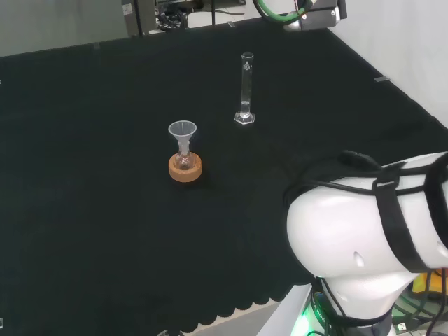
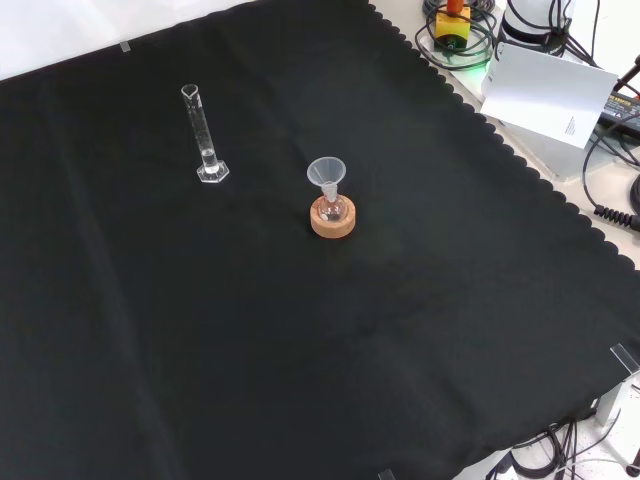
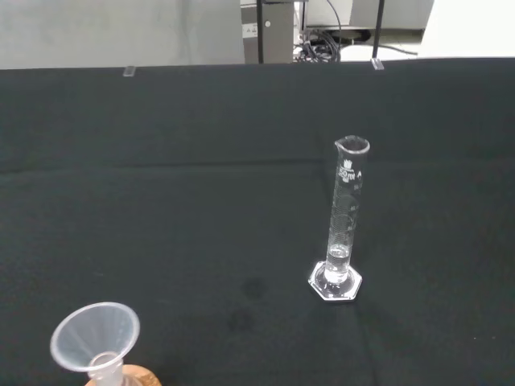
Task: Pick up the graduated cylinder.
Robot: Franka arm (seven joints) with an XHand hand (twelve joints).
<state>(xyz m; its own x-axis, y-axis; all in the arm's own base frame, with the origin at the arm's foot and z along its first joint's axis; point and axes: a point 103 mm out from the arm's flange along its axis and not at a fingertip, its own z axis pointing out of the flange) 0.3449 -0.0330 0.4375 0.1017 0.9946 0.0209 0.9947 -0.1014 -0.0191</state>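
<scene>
Two glass pieces are being kept upright on the black cloth (image 2: 420,330): the graduated cylinder (image 1: 245,87) is standing free on its base, well apart from the funnel-topped flask (image 1: 183,145), which is being steadied by a cork ring (image 1: 185,168). Finger state cannot be told.

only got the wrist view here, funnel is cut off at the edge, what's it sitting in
observer: The clear plastic funnel sits in a small clear glass flask on a round cork ring stand.
operator: ok and where's the arm from the cylinder
observer: In the head view the arm's white link is at lower right; the tall clear glass graduated cylinder stands upright farther off, up and to the left.
</scene>
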